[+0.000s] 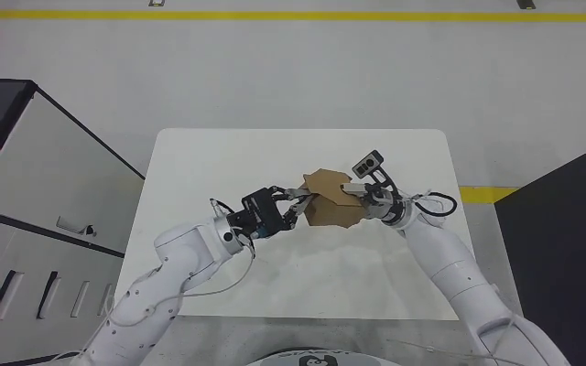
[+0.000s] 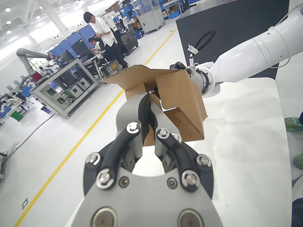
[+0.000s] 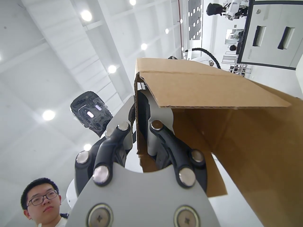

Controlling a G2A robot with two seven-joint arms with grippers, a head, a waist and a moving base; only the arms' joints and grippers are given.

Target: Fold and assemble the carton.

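Currently the carton (image 1: 328, 197) hangs half-erected over the counter (image 1: 229, 165) centre. On one carton edge the left end effector (image 2: 148, 106) is clamped; the right end effector (image 3: 137, 109) grips the opposite wall.

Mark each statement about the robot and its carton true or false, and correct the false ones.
1. The left gripper is open. False: it is shut on a panel of the carton.
2. The right gripper is clamped on a carton wall. True.
3. The carton is a flat, unfolded sheet. False: it is partly opened into a box shape, with flaps sticking out.
4. The table is white. True.
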